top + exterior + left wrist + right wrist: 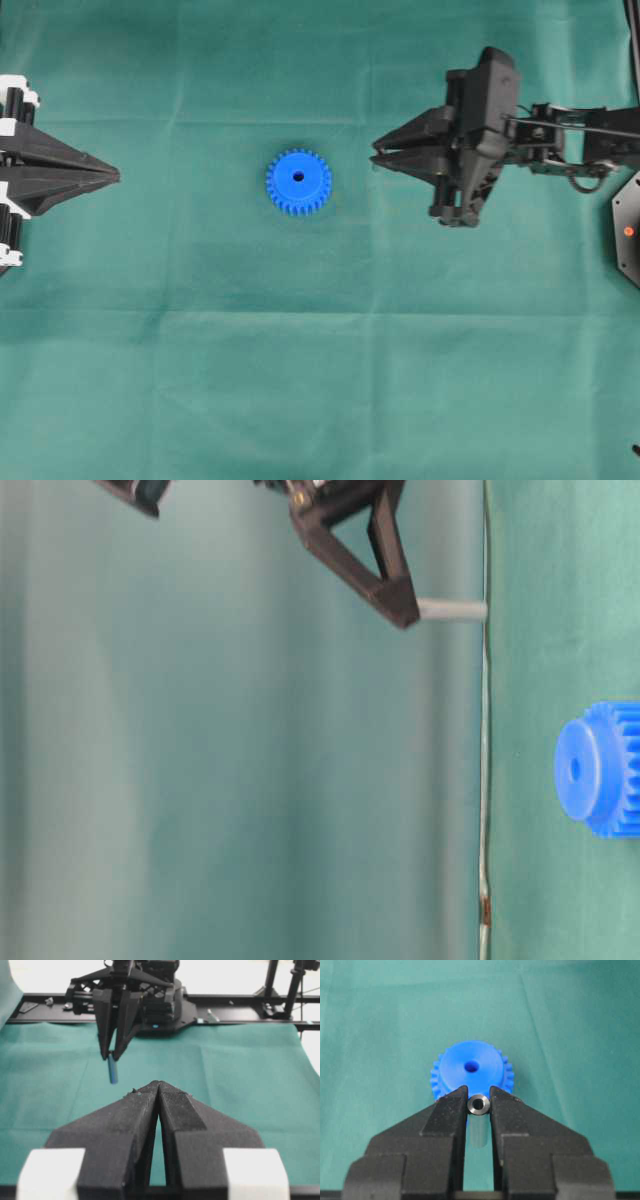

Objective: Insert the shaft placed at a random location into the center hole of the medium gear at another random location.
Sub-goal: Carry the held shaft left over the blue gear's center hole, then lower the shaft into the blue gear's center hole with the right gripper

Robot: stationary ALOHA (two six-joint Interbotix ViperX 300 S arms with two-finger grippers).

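The right pincer point(479, 1101) is clamped on the upright shaft point(479, 1105), held above the counter point(580, 1035). Just beyond its tips lies the gear point(471, 1071), hole point(470, 1066) up. The left pincer point(159, 1085), tips together and holding nothing, sits well apart from the gear.

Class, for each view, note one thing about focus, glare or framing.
Overhead: even light, gear sharp. Table-level: turned sideways, backdrop soft. Left wrist: bright washed-out background, left gripper large up close. Right wrist: shaft sharp in the right gripper.
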